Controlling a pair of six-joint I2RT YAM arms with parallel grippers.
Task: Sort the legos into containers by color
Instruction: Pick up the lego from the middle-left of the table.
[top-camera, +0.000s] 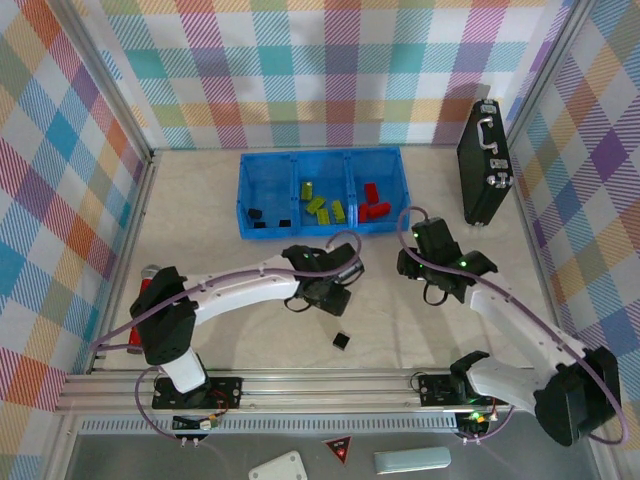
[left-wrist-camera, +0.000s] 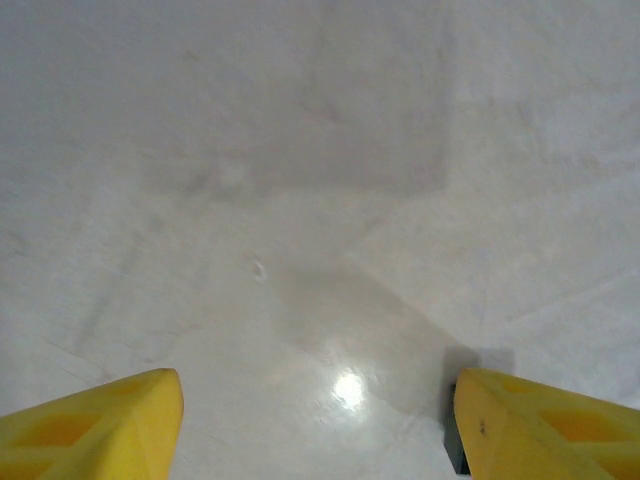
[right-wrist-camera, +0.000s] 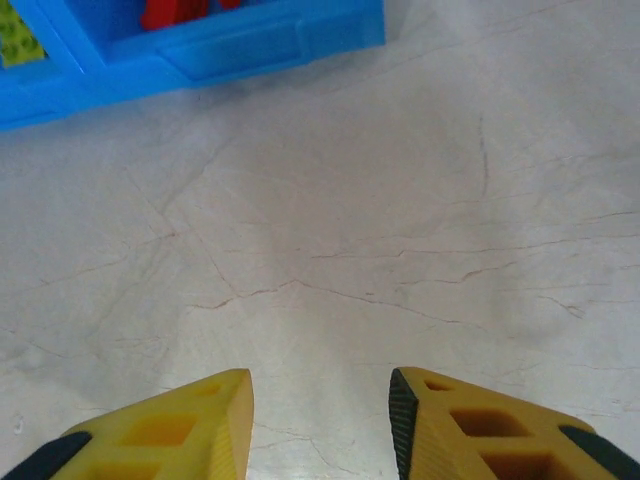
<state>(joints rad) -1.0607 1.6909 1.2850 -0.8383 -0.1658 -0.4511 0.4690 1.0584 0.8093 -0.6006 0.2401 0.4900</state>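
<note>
A small black squarish plastic brick (top-camera: 341, 341) lay alone on the pale surface (top-camera: 200, 220), just nearward of the left tool (left-wrist-camera: 318, 400), whose yellow fingers (left-wrist-camera: 100, 425) stood wide apart and empty. The right tool (right-wrist-camera: 320, 400), narrowly parted and empty, hung before the bright blue three-compartment plastic tray (top-camera: 243, 195) holding the other bricks (top-camera: 318, 207).

Your table (top-camera: 200, 220) is a pale, off-white surface, and in the right wrist view you can see fine hairline cracks running across it; the blue tray (top-camera: 242, 190) sits flat on it at the far middle, one long side facing the near edge; one small black lego (top-camera: 341, 341) lies loose on the bare surface toward the front, well apart from the tray; the black briefcase (top-camera: 483, 165) stands on edge at the far right, near the tray's right end but not touching it.
</note>
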